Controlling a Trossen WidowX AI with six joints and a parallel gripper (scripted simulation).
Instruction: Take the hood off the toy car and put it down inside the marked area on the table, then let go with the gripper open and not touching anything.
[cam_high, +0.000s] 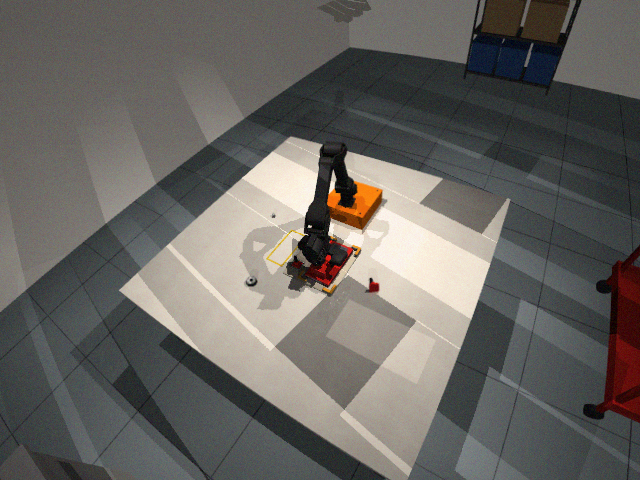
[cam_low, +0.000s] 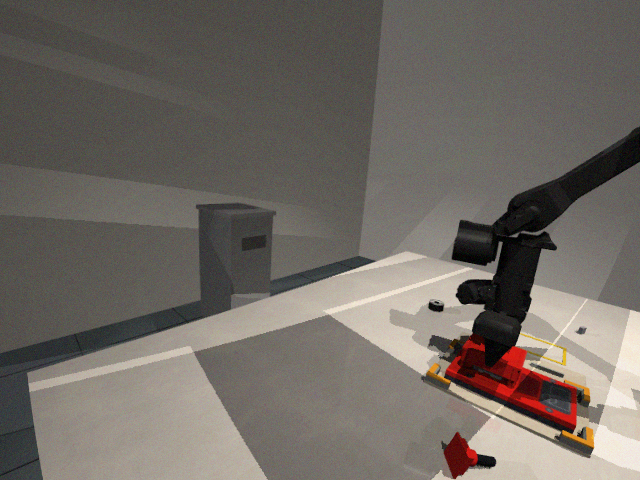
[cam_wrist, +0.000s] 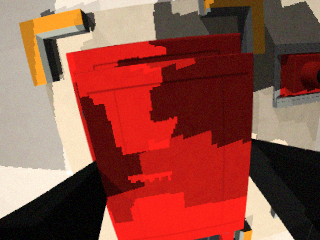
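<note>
The red toy car (cam_high: 320, 277) (cam_low: 529, 384) (cam_wrist: 115, 49) lies on a pale board between orange corner brackets. Its hood (cam_low: 509, 361) (cam_wrist: 185, 165) is a red panel over one end of the car. My gripper (cam_low: 491, 361) (cam_wrist: 174, 156) points down, shut on the hood, with one black finger against each long side. Whether the hood still touches the car body or is slightly raised cannot be told. The marked area (cam_high: 280, 244) (cam_low: 542, 341) is a yellow outline on the table beside the board. The arm hides part of the car and outline in the top view.
A red piece with a black stem (cam_high: 373, 285) (cam_low: 457, 454) lies beside the board. A black wheel (cam_high: 251, 281) (cam_low: 436, 305) and a small grey part (cam_high: 273, 215) (cam_low: 582, 329) lie on the table. A grey-framed holder (cam_wrist: 276, 80) sits beside the car. The orange base block (cam_high: 369, 198) is behind.
</note>
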